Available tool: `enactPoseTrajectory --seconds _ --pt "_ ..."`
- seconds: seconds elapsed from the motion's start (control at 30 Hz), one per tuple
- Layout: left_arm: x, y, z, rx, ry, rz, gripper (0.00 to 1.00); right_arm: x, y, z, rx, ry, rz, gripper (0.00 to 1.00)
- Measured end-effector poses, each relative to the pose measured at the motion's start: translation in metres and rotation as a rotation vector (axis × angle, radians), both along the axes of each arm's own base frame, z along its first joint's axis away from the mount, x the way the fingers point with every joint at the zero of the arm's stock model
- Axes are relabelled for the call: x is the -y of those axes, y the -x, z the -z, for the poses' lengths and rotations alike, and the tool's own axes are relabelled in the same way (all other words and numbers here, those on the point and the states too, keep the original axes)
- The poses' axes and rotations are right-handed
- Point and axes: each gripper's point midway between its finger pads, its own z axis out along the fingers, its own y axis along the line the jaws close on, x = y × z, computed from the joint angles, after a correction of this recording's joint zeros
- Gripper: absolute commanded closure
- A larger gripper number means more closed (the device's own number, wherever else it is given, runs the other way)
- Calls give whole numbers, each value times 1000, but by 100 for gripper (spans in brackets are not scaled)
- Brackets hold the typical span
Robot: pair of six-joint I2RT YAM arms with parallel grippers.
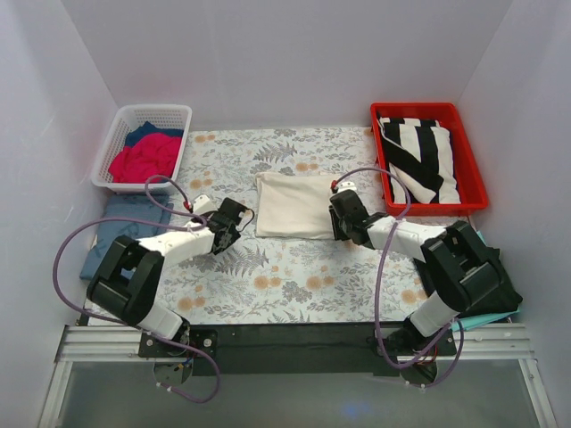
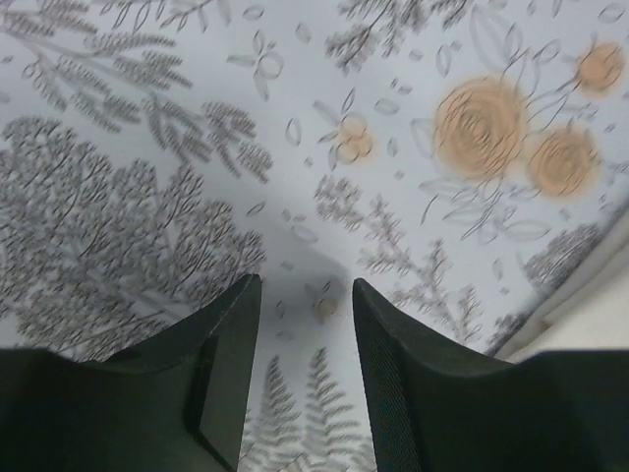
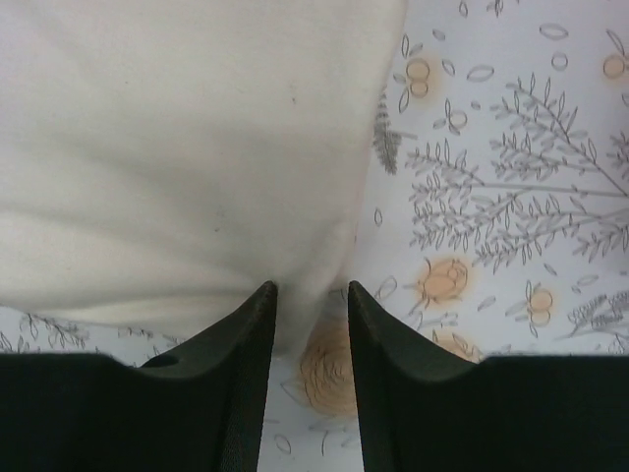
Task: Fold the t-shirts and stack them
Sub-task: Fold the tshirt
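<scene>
Left tool (image 2: pixel 305 285) released, jaws apart over bare flowered counter (image 2: pixel 147 147), cream shirt (image 3: pixel 177 147) edge just right of it, right tool (image 3: pixel 312 287) released, shirt corner between its jaws, open counter beside it, red shirt (image 1: pixel 147 156) in far basket (image 1: pixel 156 108)

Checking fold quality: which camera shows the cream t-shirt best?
Top external: most of the folded cream t-shirt shows, all edges but part of the right one, lying on the floral table covering. Right wrist shows just one corner, close up, reaching between the fingers of the right end effector. Left wrist shows at most a cream sliver at its lower right edge.
</scene>
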Motion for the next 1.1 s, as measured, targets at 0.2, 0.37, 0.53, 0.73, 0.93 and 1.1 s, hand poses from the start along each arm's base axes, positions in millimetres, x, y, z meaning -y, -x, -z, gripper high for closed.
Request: enactPoseTrajectory --seconds 0.2,0.37,0.53,0.73,0.93,1.1 --pt "-4 30 -13 -37 -4 29 59 4 34 -7 -53 56 -34 59" --pt "10 16 -48 32 29 69 59 -3 32 -34 -19 56 -39 56" --pt "46 -22 -95 138 82 162 58 -20 0 -90 110 11 -31 53" --pt "88 -70 -123 233 132 270 58 -42 -40 -128 203 -20 -24 52" --pt "123 -112 -104 233 124 369 58 -40 -63 -81 116 19 -17 51" --pt "145 -143 -70 204 95 415 58 -29 -74 -53 66 29 -3 51"
